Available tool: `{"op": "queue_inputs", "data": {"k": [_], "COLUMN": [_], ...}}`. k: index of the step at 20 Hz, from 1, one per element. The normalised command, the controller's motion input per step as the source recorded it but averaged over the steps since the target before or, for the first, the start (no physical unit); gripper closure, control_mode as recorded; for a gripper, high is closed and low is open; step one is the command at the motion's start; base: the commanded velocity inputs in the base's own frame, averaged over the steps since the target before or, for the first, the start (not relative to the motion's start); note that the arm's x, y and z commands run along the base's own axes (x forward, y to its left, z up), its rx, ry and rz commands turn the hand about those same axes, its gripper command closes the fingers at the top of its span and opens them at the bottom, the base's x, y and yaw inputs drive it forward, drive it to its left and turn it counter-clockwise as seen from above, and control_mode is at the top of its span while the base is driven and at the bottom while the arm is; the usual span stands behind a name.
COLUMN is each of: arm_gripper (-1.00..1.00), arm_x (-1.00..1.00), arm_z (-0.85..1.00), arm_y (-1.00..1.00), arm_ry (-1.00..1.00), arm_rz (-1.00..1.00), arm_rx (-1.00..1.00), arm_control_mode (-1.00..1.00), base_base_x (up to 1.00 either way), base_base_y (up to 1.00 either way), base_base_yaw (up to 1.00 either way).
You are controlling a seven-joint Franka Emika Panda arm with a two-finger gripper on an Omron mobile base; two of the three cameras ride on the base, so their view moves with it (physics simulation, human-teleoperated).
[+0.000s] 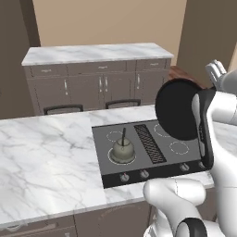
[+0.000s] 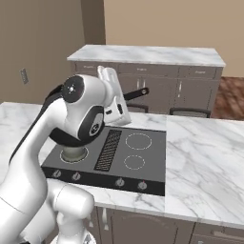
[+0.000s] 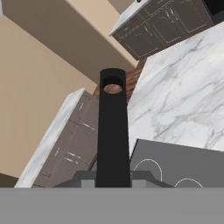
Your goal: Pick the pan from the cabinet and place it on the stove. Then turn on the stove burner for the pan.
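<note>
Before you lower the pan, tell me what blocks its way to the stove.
The claw holds the pan tilted above the stove. An olive-grey pot already sits on the front left ring. The right-side rings look bare, so nothing visible blocks those.

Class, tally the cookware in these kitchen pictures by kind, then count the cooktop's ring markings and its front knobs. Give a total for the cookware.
Frying pan: 1
Olive-grey pot: 1
Cookware total: 2
Cooktop rings: 4
Knobs: 4
</note>
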Motion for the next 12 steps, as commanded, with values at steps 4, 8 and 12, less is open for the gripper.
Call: {"op": "queue_inputs", "data": {"k": [4,8,12], "arm_gripper": [1.0,1.0,1.0], "arm_x": [0.34,0.36,0.41], "arm_z": [0.0,0.0,0.0], "arm_y": [-0.31,-0.31,-0.27], "arm_ry": [0.13,0.17,0.17], "arm_rz": [0.0,0.0,0.0], "arm_rx": [0.01,0.0,0.0], "arm_control_mode": [-1.0,-1.0,-1.0], "base_base_x": [0.0,0.0,0.0], "base_base_y": [0.0,0.0,0.0], "base_base_yaw": [0.0,0.0,0.0]}}
